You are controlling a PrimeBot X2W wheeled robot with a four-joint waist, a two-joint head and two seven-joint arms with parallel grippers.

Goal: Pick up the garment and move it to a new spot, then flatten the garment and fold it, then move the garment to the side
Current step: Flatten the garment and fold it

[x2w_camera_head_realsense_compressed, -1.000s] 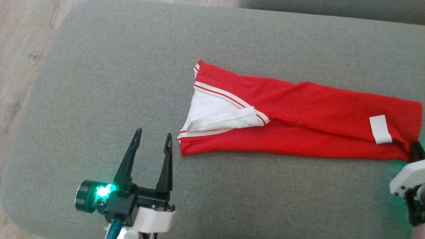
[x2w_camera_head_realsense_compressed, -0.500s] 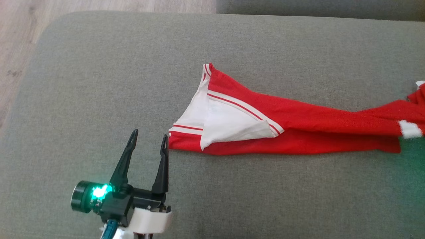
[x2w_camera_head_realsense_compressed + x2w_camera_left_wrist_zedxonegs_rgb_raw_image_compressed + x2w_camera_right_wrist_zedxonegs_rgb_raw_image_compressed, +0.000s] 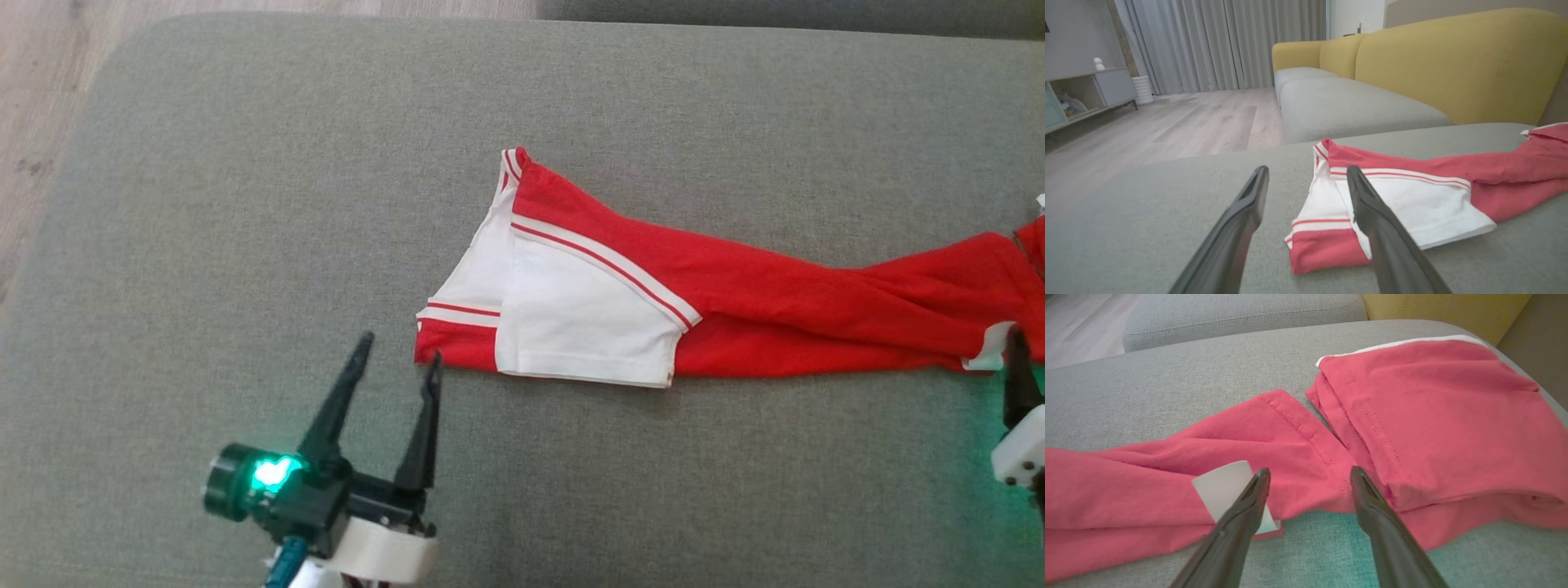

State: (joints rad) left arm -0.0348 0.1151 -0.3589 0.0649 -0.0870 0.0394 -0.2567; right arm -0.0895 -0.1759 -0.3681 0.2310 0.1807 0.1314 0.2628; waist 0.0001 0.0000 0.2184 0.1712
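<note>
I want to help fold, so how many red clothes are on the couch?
2. A long red-and-white shirt lies stretched across the grey cushion; a folded red garment sits beside its right end. More could be hidden past the edge of view.

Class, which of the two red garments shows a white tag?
The long stretched-out garment, not the folded red pile; the tag lies at its near edge.
</note>
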